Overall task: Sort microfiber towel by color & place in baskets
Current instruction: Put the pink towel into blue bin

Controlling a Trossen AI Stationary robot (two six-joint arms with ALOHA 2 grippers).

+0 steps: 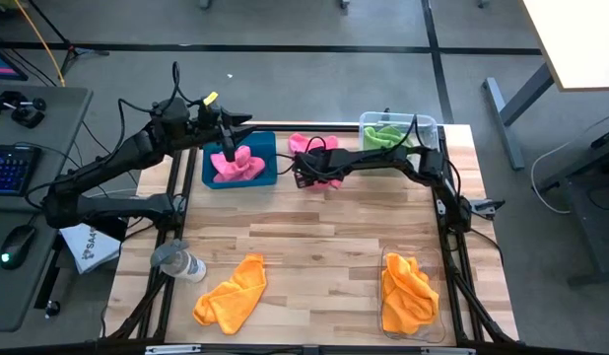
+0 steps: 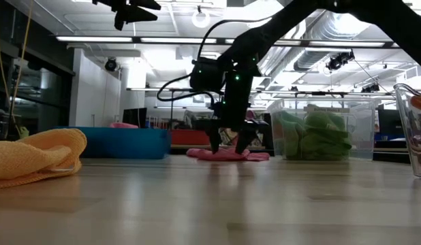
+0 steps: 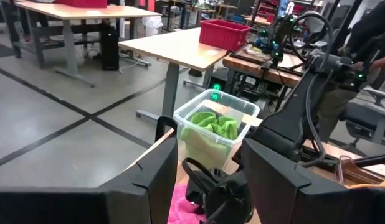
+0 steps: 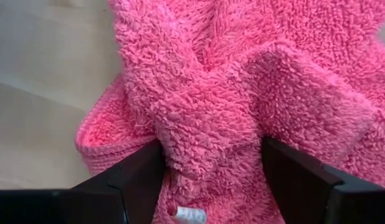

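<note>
Landmark: teal tray (image 1: 268, 174) at table's back edge. Left gripper (image 1: 229, 138) above it, fingers parted, holding nothing; one pink towel (image 1: 236, 165) lies inside. Just right of tray, right gripper (image 1: 306, 170) down on loose pink towel (image 4: 242, 99), fingers spread around a raised fold. Farther right, clear bin (image 1: 426, 128) holds green towels (image 1: 386, 136).

The right gripper (image 1: 306, 170) hides part of the pink towel (image 1: 327, 148); the orange towel (image 2: 30, 158) is cropped.
</note>
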